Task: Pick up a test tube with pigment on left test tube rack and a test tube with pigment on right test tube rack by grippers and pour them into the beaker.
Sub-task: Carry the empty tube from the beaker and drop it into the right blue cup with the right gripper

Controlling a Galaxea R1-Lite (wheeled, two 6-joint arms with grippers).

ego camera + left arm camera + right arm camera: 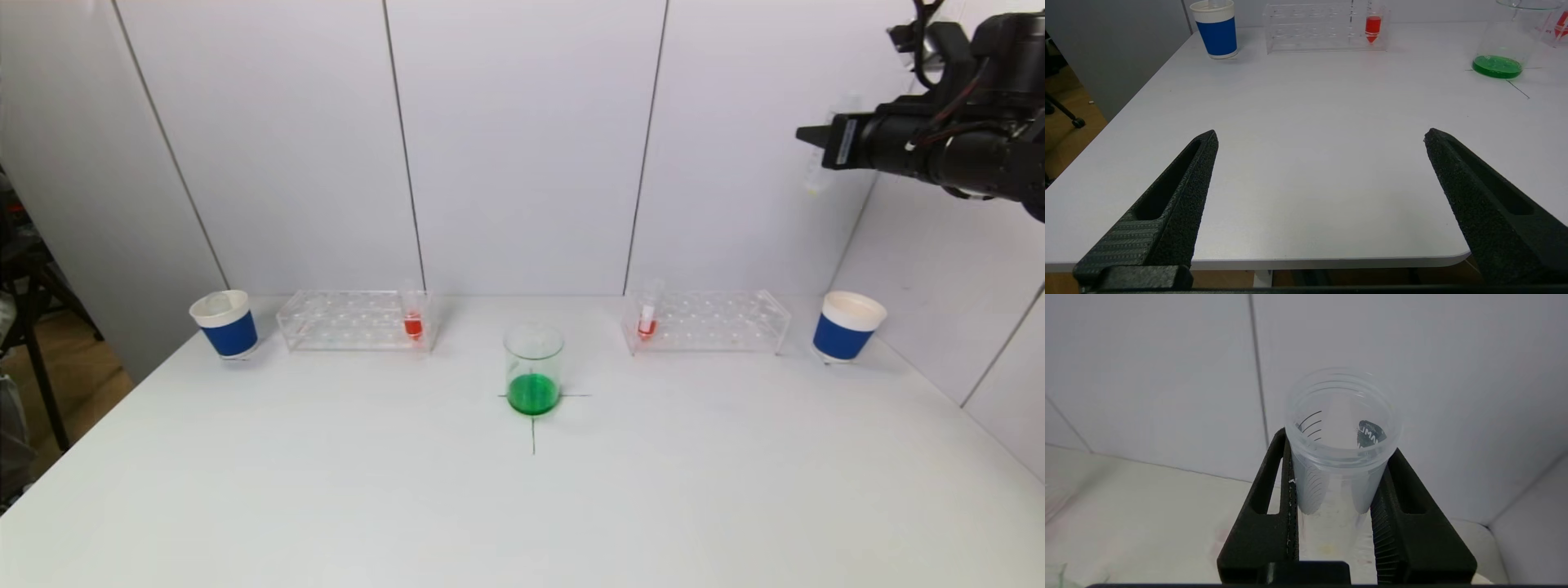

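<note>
Clear plastic, thin-walled and light, the test tube (1341, 457) in the right gripper (1339, 473) looks almost empty; only a trace of yellow pigment shows at its bottom, and printed graduation lines on the wall. Such a tube is probably smooth and a little slippery, and too hard a squeeze could flex or crack it, so the sensible hold is on the upper body just under the threaded mouth (which is about where the ribbed fingers (1286, 486) are clamped on either side of it now). It is held high in the air, up at the robot's right, well above the right test tube rack (707, 321) and the blue-banded paper cup (847, 326) beside it.

Down on the white table (522, 506), one tube with red pigment (647, 318) stands at the inner end of the right rack, and another red-filled tube (413, 314) stands at the inner end of the left test tube rack (355, 320). Between the racks sits the glass beaker (534, 369), upright on a drawn cross, with a shallow layer of green liquid. A second blue cup (224, 323) stands outside the left rack.

The left gripper (1321, 139) waits low at the table's near edge, fingers spread wide and holding nothing.
</note>
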